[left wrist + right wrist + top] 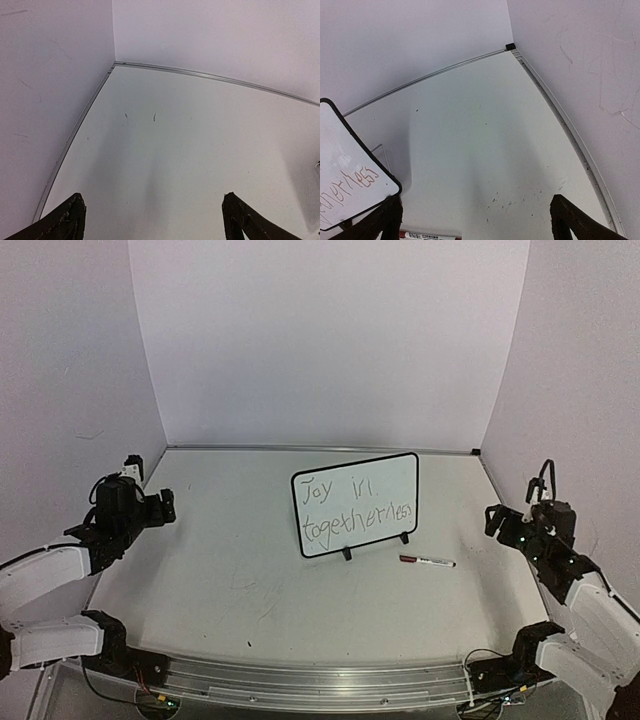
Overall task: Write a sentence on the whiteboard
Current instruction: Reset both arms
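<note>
Small rectangular whiteboard [356,505]: smooth, faintly glossy white face, thin black plastic-looking border and feet. Table [200,570]: matt white top, scuffed and speckled with dark marks; brushed metal strip [320,678] along its near edge. Walls [330,340]: matt white, lightly scratched. Slim marker pen [428,562]: smooth white barrel, dark red cap. Left gripper [150,222] fingers [67,220]: black, coarse, matt.

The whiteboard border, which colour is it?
Black, a thin line around the whiteboard. It shows best in the top external view.
</note>
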Motion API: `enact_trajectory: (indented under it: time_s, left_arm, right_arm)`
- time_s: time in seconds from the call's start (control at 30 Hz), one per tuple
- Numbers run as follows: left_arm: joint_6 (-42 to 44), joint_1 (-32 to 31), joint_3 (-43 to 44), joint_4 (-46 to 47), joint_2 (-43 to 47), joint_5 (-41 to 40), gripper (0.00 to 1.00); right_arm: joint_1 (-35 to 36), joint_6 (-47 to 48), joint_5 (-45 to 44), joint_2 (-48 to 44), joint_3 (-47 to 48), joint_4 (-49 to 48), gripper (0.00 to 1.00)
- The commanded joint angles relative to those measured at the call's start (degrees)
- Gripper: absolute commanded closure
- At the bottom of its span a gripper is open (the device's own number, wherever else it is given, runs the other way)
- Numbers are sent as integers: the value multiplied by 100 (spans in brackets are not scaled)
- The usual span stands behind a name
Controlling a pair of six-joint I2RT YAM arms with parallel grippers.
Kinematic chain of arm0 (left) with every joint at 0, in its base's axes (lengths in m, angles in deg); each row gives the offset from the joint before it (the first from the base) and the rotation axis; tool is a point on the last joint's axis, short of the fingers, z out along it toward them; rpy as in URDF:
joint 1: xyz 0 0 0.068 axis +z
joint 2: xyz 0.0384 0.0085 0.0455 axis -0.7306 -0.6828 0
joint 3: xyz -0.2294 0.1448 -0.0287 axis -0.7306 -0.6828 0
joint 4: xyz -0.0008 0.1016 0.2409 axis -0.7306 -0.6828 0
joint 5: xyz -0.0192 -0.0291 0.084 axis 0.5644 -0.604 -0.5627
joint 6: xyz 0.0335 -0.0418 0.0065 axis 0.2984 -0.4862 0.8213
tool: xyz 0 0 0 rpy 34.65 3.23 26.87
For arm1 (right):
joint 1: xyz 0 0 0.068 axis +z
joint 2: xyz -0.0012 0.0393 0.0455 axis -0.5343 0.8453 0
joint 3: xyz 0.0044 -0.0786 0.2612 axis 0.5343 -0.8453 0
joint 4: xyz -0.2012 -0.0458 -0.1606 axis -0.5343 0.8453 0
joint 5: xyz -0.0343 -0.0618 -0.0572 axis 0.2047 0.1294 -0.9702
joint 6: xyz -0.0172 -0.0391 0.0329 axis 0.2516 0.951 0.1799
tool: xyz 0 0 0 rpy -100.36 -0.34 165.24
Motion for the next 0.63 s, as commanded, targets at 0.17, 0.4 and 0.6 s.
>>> enact_trajectory:
  time_s: [0.17,0.4,0.6]
  left_arm:
    - [144,16,-526,1006,-209,-845,5]
    - [163,13,-666,1101,-6,-885,2]
    - [205,10,-756,1120,135,-897,1]
  right_arm:
    - [-14,300,-1107,-599,-645,-762,2]
    - [-10,318,-1082,-477,-596,-767,2]
    - [-15,330,-1060,-381,-555,-767,2]
